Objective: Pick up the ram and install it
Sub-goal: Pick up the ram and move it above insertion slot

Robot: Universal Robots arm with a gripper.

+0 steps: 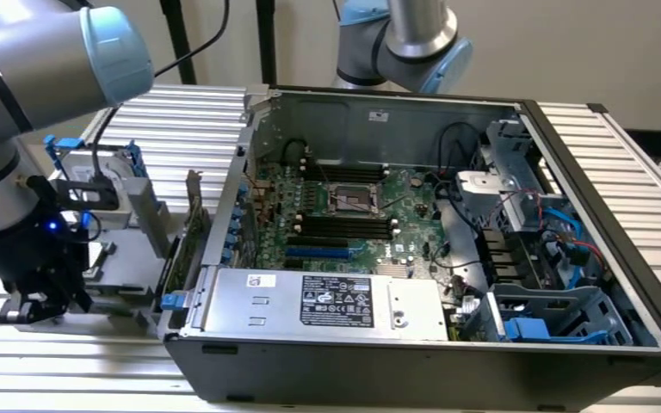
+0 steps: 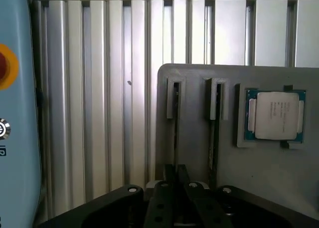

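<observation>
Now, hand (image 2: 175,171) pinching ram (image 2: 175,133), in holder (image 2: 194,143)

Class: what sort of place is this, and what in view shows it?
Probably a robotics lab bench for computer assembly: an open computer case with its motherboard exposed lies on a slatted metal table, a robot arm stands beside it, and a processor chip sits in a grey parts holder.

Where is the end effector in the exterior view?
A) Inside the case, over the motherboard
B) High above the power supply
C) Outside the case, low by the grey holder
C: the end effector sits low beside the grey holder, to the exterior view's left of the open case.
</observation>
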